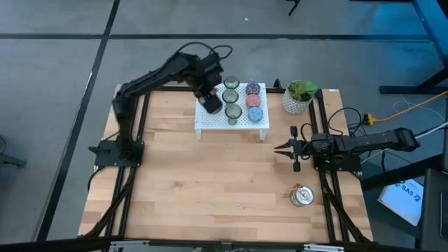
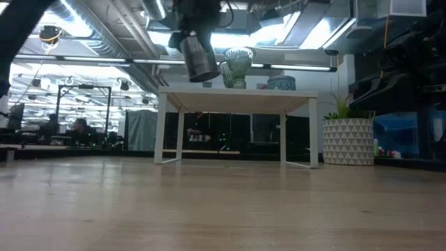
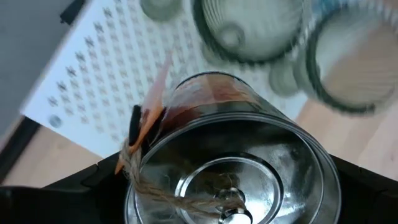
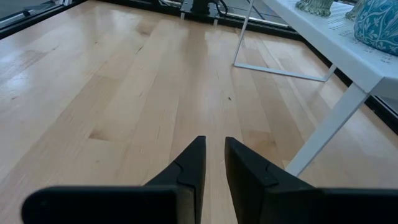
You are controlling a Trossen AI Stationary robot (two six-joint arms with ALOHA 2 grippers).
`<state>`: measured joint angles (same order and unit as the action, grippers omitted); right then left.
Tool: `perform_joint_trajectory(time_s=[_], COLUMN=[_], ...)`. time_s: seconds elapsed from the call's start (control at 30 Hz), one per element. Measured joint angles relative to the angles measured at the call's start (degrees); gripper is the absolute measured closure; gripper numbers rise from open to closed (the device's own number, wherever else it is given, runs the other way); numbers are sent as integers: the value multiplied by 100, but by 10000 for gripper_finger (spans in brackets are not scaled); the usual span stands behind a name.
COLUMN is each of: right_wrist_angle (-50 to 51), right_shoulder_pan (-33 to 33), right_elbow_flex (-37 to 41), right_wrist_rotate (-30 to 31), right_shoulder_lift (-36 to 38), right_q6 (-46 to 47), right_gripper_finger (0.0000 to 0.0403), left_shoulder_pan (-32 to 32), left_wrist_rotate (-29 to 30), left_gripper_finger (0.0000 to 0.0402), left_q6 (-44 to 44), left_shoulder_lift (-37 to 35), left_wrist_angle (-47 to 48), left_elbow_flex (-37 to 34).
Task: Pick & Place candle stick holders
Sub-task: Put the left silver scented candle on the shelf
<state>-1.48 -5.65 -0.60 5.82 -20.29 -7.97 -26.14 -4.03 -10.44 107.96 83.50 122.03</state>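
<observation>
Left gripper [image 1: 211,103]: we see it above the left end of the white rack [image 1: 210,120], clamped around a shiny silver holder [image 3: 236,168] that is lifted and tilted, its knobbed lid facing the wrist camera; twine and an orange tag hang at its rim.
Silver holder, low view: we find it [image 2: 198,57] hanging above the rack top, clear of it.
Rack contents: we count three olive-clear glass cups [image 1: 232,96] in the middle, with a purple cup [image 1: 252,88], a pink cup [image 1: 253,101] and a blue cup [image 1: 255,114] in a column towards 3 o'clock of them.
Second silver holder [image 1: 302,195]: we see it on the bare table [image 1: 175,189] towards 4 o'clock, well apart from the rack.
Right gripper [image 1: 288,148]: we see it low over the table at 3 o'clock, fingers nearly together with a narrow gap, holding nothing.
Potted plant [image 1: 299,96]: at 1 o'clock, just beside the rack's right end.
</observation>
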Motion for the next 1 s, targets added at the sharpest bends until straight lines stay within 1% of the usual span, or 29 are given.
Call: perform_joint_trajectory(time_s=[0.17, 0.2, 0.3, 0.4, 0.53, 0.67, 0.8, 1.0], right_wrist_angle=[-2, 0, 0, 0, -2, -2, -1, -2], right_shoulder_pan=[0, 0, 0, 0, 0, 0, 0, 0], right_elbow_flex=[1, 2, 2, 2, 2, 2, 2, 2], right_wrist_rotate=[1, 0, 2, 2, 0, 2, 1, 1], right_shoulder_lift=[0, 1, 2, 2, 1, 2, 1, 1], right_q6=[0, -2, -2, -2, -2, -2, -2, -2], right_gripper_finger=[339, 339, 340, 340, 340, 340, 340, 340], left_shoulder_pan=[-310, -374, -589, -638, -659, -739, -784, -721], left_wrist_rotate=[0, 2, -129, -93, -114, 47, 340, 345], left_gripper_finger=[46, 46, 46, 46, 46, 46, 46, 46], left_q6=[29, 21, -15, 27, 328, 459, 472, 323], left_shoulder_lift=[741, 794, 764, 737, 716, 713, 713, 767], left_wrist_angle=[579, 591, 724, 630, 659, 654, 654, 654], left_elbow_flex=[1297, 1311, 1065, 1026, 1026, 1026, 1026, 1028])
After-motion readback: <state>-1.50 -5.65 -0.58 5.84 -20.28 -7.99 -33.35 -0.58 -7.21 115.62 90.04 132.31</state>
